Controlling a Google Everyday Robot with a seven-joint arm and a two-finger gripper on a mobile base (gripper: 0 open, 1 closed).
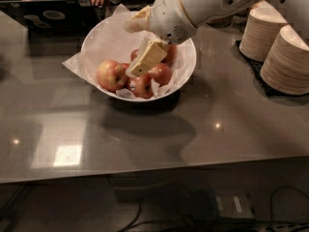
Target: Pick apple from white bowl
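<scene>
Gripper (132, 48) held open and empty over paper-lined white bowl (189, 67) on desk (203, 129), apple (110, 75) seen largest, yellow-orange, red-streaked, beside darker red apples (161, 74)

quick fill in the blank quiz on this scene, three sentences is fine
1. The bowl holding the apples is coloured ____.
2. The tool hangs over the bowl, to the picture's ____ of the palest apple.
3. Beige paper ____ are stacked at the table's right end.
Missing words: white; right; plates.
</scene>
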